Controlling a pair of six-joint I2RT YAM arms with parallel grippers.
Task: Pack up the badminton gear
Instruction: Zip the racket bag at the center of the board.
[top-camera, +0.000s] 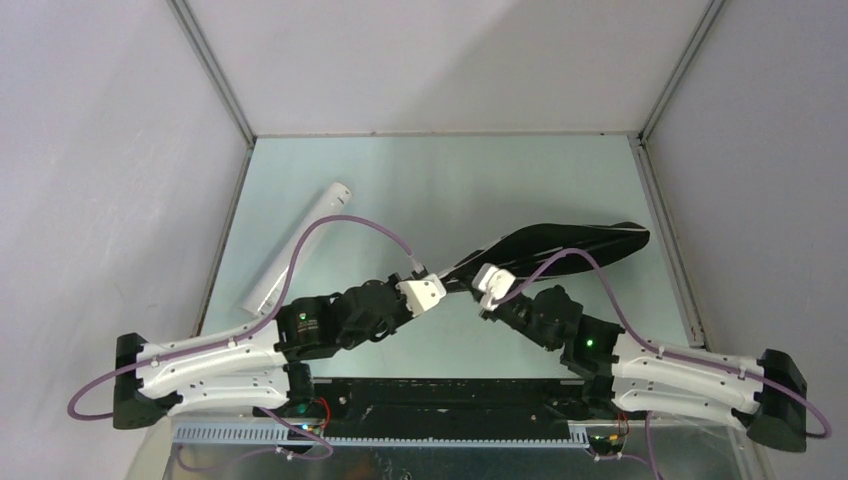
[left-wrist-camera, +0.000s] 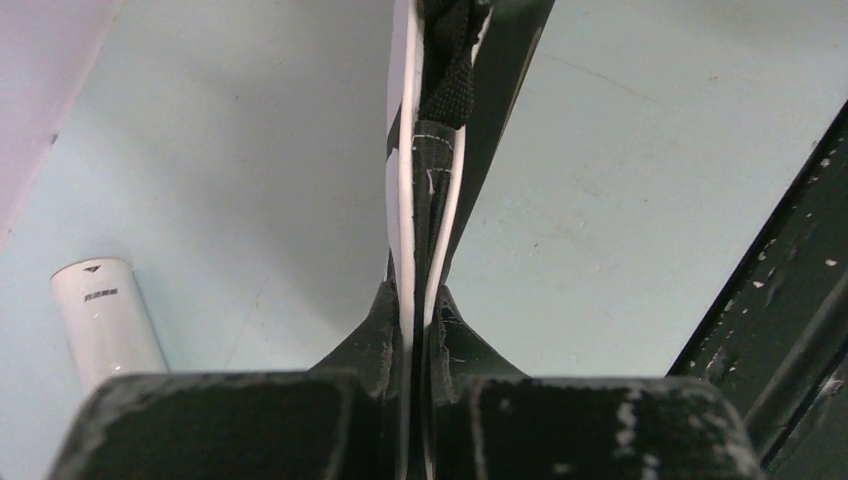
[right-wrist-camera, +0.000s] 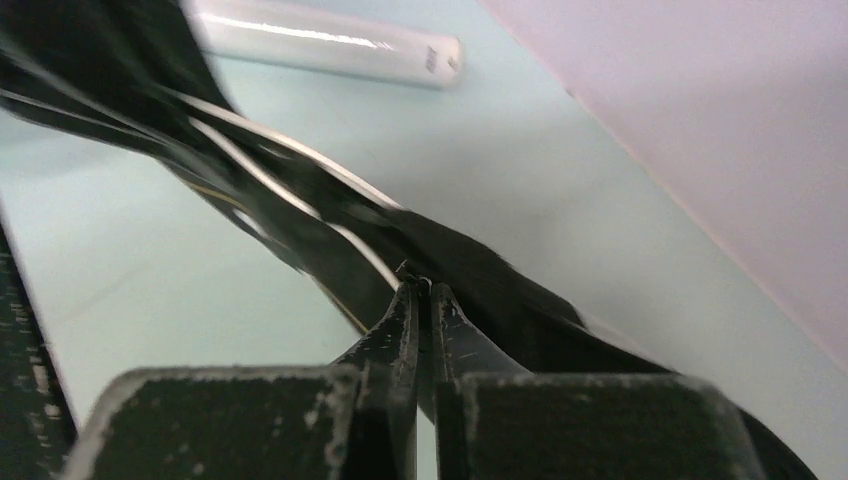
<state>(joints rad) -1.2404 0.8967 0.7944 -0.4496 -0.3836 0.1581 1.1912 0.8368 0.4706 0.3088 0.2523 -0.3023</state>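
1. The left gripper has its jaws pressed tight, pinching the white-piped edge of the black bag.
2. The right gripper has its jaws shut at the bag's zipper, just beside the left.
3. The bag stretches toward 2 o'clock over the worktop.
4. The white tube lies at 10 o'clock, well apart.

soft, even overhead light keeps the pale green table bright, with only faint, diffuse shadows. in the right wrist view a glare streak runs along the white tube and the black bag smears with motion blur; the left wrist view is sharper.
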